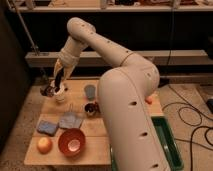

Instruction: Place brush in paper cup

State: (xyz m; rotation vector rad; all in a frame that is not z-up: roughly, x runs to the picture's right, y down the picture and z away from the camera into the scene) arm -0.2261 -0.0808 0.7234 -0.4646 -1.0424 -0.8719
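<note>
Your two-finger gripper hung over the back-left corner of the pale wooden table, directly above the small white paper cup. It was closed on the slim black brush, which showed as a dark stroke running down through the grip toward the cup's mouth. A dark blob sat just left of the rim, and I could not tell whether that was the brush's head or something else.

That blob was your first worry. If it was the head, then the brush was tilted and its low end lay outside the cup, so letting go would have dropped it on the table.

The second worry was the cup itself (light, paper, nothing holding it down). A long brush leaning on one side of the rim could have tipped it over, and a downward push off-centre would have done the same.

The cup stood near the table's left edge — a toppled cup or a loose brush could have rolled off. The grey-blue cup stood near on the right, well clear of any swing only if you lifted straight up.
</note>
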